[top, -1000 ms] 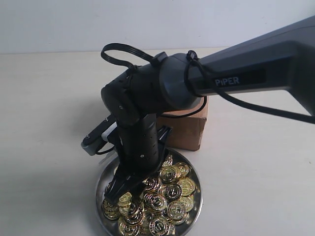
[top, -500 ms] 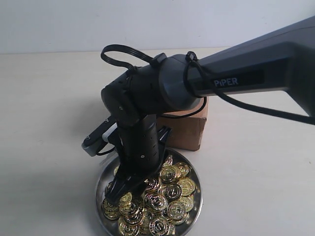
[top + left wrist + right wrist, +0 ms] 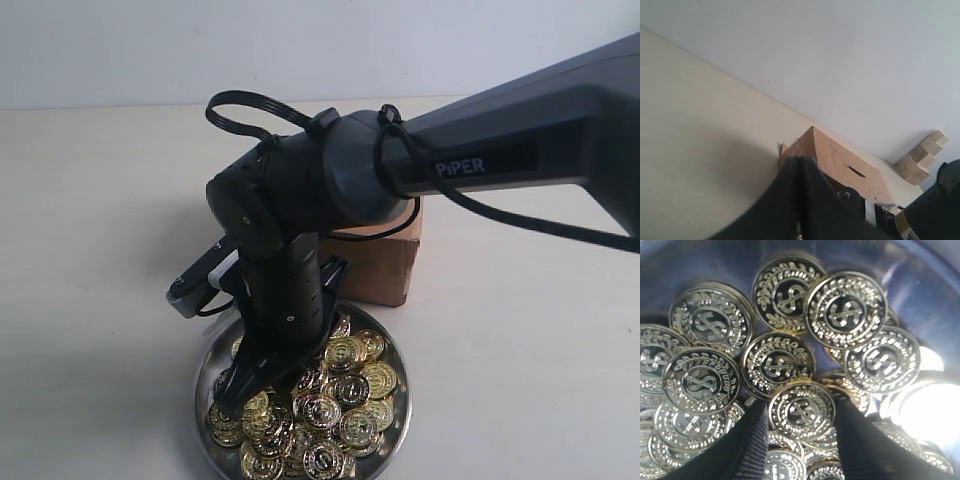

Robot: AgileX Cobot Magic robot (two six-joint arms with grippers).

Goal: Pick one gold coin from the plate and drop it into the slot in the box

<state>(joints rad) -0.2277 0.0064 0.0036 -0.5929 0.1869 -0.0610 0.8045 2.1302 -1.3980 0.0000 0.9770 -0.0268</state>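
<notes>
My right claw (image 3: 801, 407) straddles one gold coin (image 3: 801, 415), spread, in the plate (image 3: 407, 400) on the box's (image 3: 385, 265) side away from the counter's (image 3: 100, 200) wall edge. I should pinch its rim squarely, then lift straight.

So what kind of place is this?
Most likely a robotics lab test bench: a plain pale tabletop against a blank white wall, a Piper robot arm, and props only: a plate of gold coins, a cardboard box.
</notes>
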